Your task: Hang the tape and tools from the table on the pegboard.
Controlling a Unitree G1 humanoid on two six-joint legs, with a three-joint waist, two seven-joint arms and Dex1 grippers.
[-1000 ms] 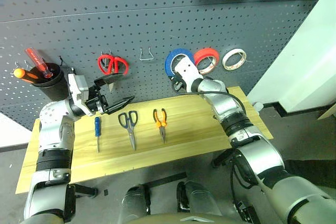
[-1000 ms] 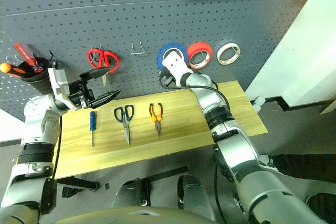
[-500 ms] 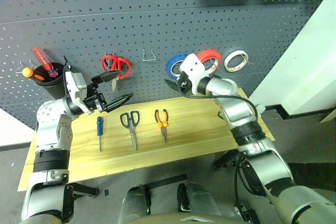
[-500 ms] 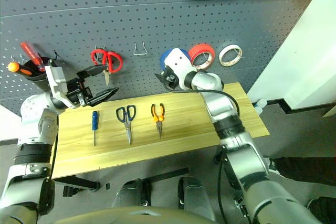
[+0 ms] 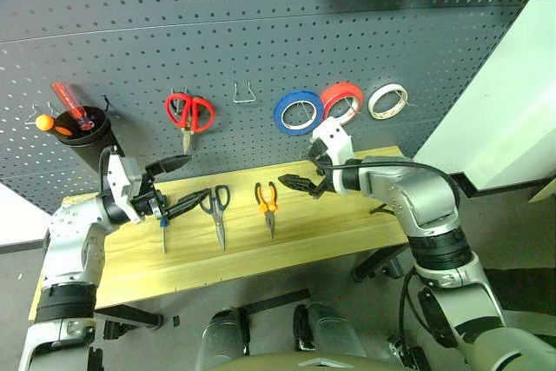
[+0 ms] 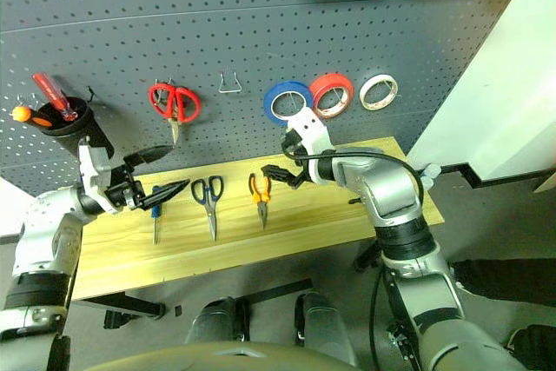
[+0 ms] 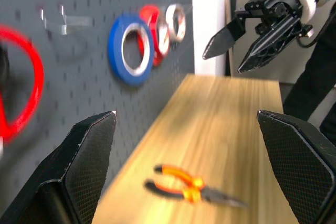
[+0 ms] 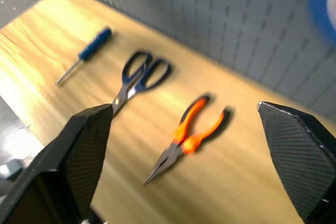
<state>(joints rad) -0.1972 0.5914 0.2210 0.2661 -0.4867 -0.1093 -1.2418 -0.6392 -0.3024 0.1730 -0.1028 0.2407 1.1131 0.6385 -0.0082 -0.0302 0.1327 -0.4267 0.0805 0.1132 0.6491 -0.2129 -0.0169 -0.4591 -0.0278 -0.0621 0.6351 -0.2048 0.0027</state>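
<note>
Blue tape [image 5: 298, 113] hangs on the pegboard [image 5: 261, 32] in the head view, while wrist views show both jaws wide open, empty, over pliers [image 8: 188, 139].

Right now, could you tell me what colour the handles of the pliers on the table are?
Orange and black; the pliers show best in the right wrist view.

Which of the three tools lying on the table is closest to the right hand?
The pliers, with orange-and-black handles. They lie just beside the open right hand, while the dark-handled scissors and the blue-handled screwdriver lie farther along the table, toward the left hand.
</note>
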